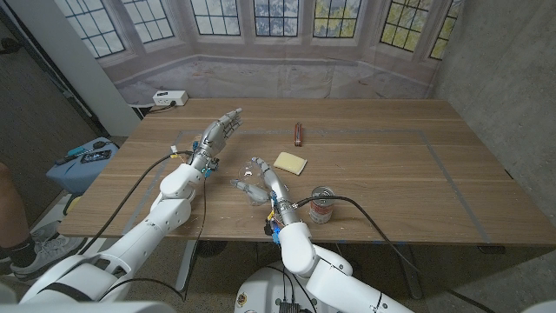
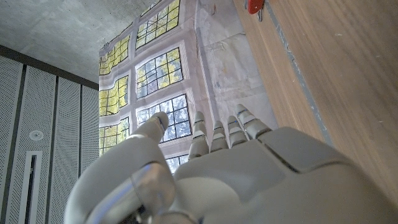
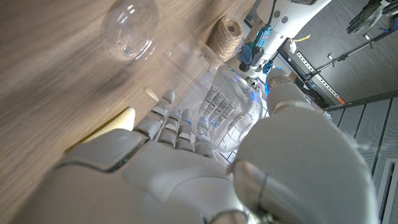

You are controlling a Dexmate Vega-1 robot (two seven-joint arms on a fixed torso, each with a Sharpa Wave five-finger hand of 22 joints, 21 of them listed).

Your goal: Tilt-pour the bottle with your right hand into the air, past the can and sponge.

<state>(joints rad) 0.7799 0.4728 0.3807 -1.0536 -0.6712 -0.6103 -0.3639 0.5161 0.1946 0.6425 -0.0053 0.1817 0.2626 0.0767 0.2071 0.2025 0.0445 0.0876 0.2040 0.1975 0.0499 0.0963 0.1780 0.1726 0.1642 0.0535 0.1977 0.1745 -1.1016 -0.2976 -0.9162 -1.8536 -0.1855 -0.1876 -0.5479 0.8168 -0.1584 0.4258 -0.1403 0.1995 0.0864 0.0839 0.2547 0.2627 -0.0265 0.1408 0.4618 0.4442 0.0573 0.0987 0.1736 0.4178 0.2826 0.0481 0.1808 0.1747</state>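
Note:
My right hand (image 1: 263, 180) grips a clear plastic bottle (image 1: 246, 186) at the table's near middle, held low and tilted toward my left. In the right wrist view the bottle (image 3: 227, 102) lies between the fingers (image 3: 171, 121) and the thumb. A yellow sponge (image 1: 291, 162) lies just beyond and to the right of that hand. A metal can (image 1: 322, 206) stands upright to the hand's right, near the front edge. My left hand (image 1: 221, 129) hovers over the left-centre of the table with fingers apart, holding nothing; its back is seen in the left wrist view (image 2: 249, 180).
A dark reddish-brown cylinder (image 1: 298, 133) lies beyond the sponge. A white power box (image 1: 169, 97) sits at the far left corner. A spool of twine (image 3: 225, 36) is seen in the right wrist view. A person's leg (image 1: 13, 222) is at the left edge.

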